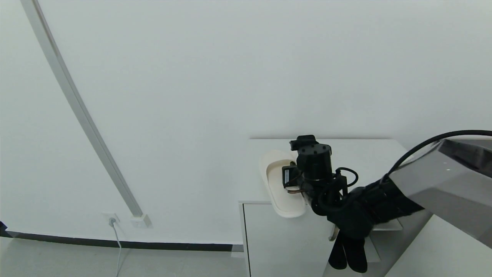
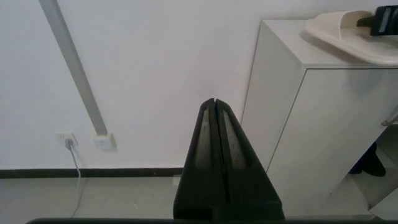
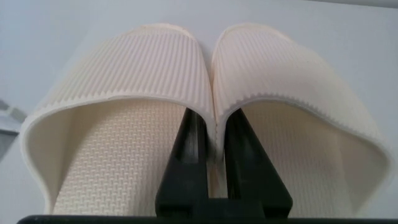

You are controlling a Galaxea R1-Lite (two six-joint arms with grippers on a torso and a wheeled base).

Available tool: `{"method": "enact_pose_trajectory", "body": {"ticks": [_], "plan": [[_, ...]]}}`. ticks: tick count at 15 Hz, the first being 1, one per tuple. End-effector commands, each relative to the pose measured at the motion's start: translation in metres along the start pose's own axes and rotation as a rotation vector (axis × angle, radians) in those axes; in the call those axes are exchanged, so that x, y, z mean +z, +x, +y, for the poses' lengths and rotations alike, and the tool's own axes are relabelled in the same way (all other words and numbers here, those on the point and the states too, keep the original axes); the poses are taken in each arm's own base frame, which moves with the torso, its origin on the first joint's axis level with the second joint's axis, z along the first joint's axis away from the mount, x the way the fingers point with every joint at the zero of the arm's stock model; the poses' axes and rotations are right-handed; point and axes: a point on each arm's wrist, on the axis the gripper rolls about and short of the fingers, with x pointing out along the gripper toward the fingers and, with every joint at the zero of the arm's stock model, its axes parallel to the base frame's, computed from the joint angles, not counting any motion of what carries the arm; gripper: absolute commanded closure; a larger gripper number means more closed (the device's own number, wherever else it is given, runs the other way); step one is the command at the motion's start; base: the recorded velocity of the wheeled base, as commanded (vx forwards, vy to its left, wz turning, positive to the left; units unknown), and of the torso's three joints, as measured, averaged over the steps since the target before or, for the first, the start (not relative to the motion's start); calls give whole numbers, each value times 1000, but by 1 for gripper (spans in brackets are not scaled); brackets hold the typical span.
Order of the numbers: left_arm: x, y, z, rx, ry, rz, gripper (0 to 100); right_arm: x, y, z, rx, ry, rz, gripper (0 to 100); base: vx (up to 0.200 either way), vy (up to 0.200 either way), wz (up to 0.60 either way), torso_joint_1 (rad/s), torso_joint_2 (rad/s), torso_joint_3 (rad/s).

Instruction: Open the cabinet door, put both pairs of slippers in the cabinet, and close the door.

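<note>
**Cream slippers** [image 3: 155,81] [image 1: 278,192]: one pair, side by side, toes toward the wall. Held just above the cabinet [image 1: 357,154] top at its front left corner, with the heels past the front edge.

**Right gripper** [image 3: 214,121]: set between the two slippers from the heel side. Fingers drawn nearly together, one inside each slipper, pinching the two adjoining inner edges of the uppers. Slippers directly ahead of and around the fingers, soles just off the cabinet top.

**Right arm**: entering from the right and slanting across the front edge of the cabinet. Black-sleeved forearm low, wrist raised over the heels of the pair, cable looped beside the wrist.

**Left gripper** [image 2: 214,102]: fingers pressed flat together, nothing between them. Held off the left side of the cabinet and well apart from it, pointing at the wall [image 1: 192,77].

**Dark shape** [image 1: 348,252]: under the right forearm, in front of the cabinet; identity not discernible.

**Surroundings**: slanted grey strip [image 1: 77,104] on the wall; socket [image 1: 111,220] with a cable near the floor.
</note>
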Motion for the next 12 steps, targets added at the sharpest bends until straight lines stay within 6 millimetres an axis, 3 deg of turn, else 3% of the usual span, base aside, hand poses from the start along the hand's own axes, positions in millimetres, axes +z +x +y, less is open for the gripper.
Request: {"method": "enact_pose_trajectory", "body": {"ticks": [1, 2, 4, 5, 12], "plan": [[0, 0, 0, 0, 1, 1, 100, 21, -50, -7, 68, 13, -38, 100, 0, 0, 0, 0, 0, 0], [0, 0, 0, 0, 1, 1, 100, 22, -59, -10, 90, 11, -33, 100, 0, 0, 0, 0, 0, 0], [0, 0, 0, 0, 0, 1, 100, 25, -102, -29, 245, 14, -29, 100, 0, 0, 0, 0, 0, 0], [0, 0, 0, 0, 0, 1, 100, 24, -110, -35, 268, 5, -22, 100, 0, 0, 0, 0, 0, 0], [0, 0, 0, 0, -2, 1, 100, 14, -117, -39, 256, -41, 3, 100, 0, 0, 0, 0, 0, 0]]}}
